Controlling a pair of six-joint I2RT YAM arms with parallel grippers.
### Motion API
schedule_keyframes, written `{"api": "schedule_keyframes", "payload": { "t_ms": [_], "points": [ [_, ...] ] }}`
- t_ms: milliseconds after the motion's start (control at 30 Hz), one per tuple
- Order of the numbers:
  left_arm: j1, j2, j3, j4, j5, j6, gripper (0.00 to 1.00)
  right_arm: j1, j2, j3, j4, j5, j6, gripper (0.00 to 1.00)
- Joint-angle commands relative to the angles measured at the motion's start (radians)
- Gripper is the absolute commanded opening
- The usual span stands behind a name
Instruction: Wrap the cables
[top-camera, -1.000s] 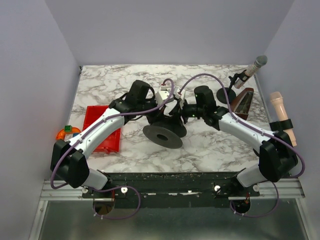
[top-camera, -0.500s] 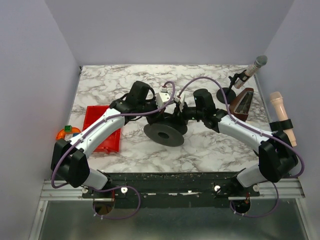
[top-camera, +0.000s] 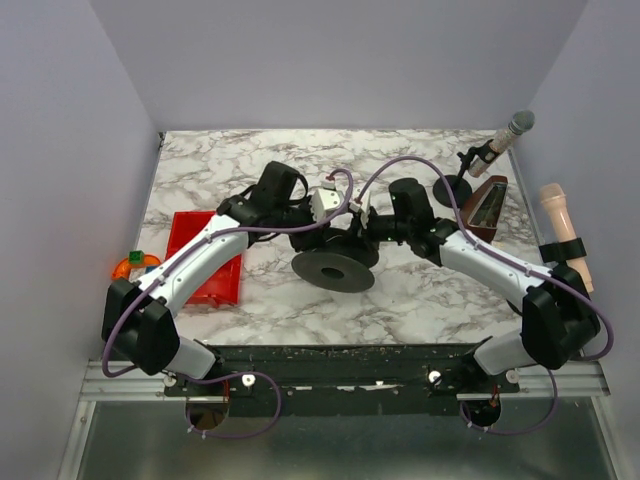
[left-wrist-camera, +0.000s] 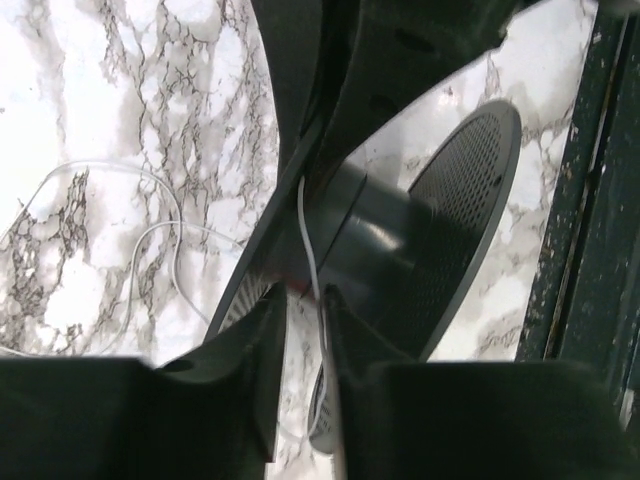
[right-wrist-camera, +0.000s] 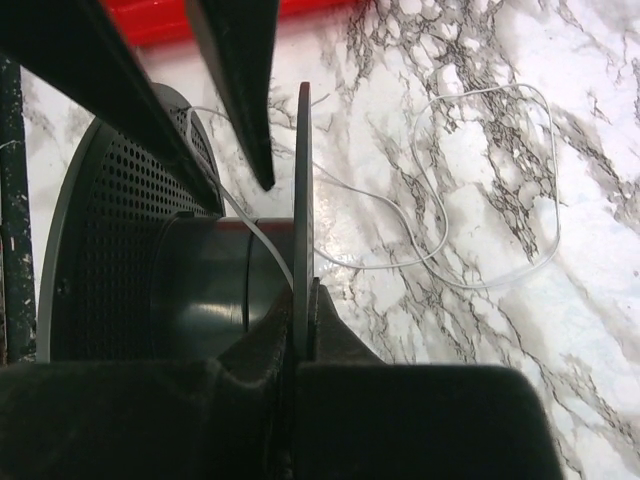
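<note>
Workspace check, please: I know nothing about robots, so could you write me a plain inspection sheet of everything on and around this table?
Surface: marble-patterned table.
Job's things: black spool tilted at centre; thin white cable runs from its hub and lies in loose loops on the marble.
Clutter: red tray and orange toy at left; microphone on its stand, brown metronome and cream recorder at right.
End effectors: right end effector shut on the spool's flange; left end effector around the cable by the hub, grip unclear.
Cables: purple cables loop along both arms.
Surroundings: plain pale walls; nothing else seen.
</note>
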Motion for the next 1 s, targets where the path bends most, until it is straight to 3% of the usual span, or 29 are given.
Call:
{"api": "schedule_keyframes", "payload": {
  "t_ms": [0, 233, 367, 467, 567, 967],
  "points": [
    [0.003, -0.009, 0.097, -0.156, 0.025, 0.073, 0.35, 0.002, -0.064, 0.003, -0.011, -0.024, -0.064, 0.01],
    [0.003, -0.02, 0.29, -0.44, 0.107, 0.155, 0.46, 0.002, -0.089, 0.03, -0.062, -0.058, -0.119, 0.01],
    [0.003, -0.022, 0.438, -0.529, 0.052, 0.168, 0.54, 0.002, -0.119, 0.092, -0.129, -0.095, -0.159, 0.01],
    [0.003, -0.014, 0.49, -0.526, 0.008, 0.162, 0.59, 0.003, -0.126, 0.142, -0.183, -0.127, -0.159, 0.01],
    [0.001, 0.0, 0.464, -0.495, 0.079, 0.146, 0.7, 0.005, -0.124, 0.173, -0.2, -0.15, -0.135, 0.01],
    [-0.005, 0.098, 0.469, -0.377, 0.166, 0.188, 0.73, 0.014, -0.133, 0.144, -0.105, -0.162, -0.032, 0.01]
  ]
}}
